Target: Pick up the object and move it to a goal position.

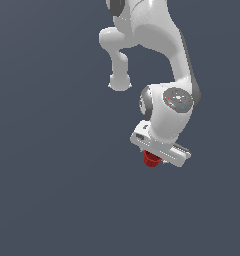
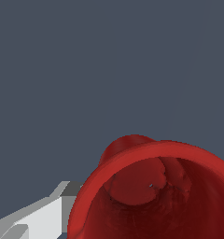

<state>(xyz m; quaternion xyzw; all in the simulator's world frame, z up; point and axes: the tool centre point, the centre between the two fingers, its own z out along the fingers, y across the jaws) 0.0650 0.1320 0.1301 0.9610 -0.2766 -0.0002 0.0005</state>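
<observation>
Right of centre in the exterior view, I see the hand gripping the red cup; its hollow mouth fills the lower right of the wrist view.

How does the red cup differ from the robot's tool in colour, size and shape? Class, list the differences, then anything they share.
Colour: the cup is bright red; the tool is white with grey parts.
Size: in the exterior view the cup is far smaller than the tool above it.
Shape: the cup is round and hollow with a wider rim; the tool is a flat, blocky bar.
Shared: both sit together at the arm's end.
</observation>
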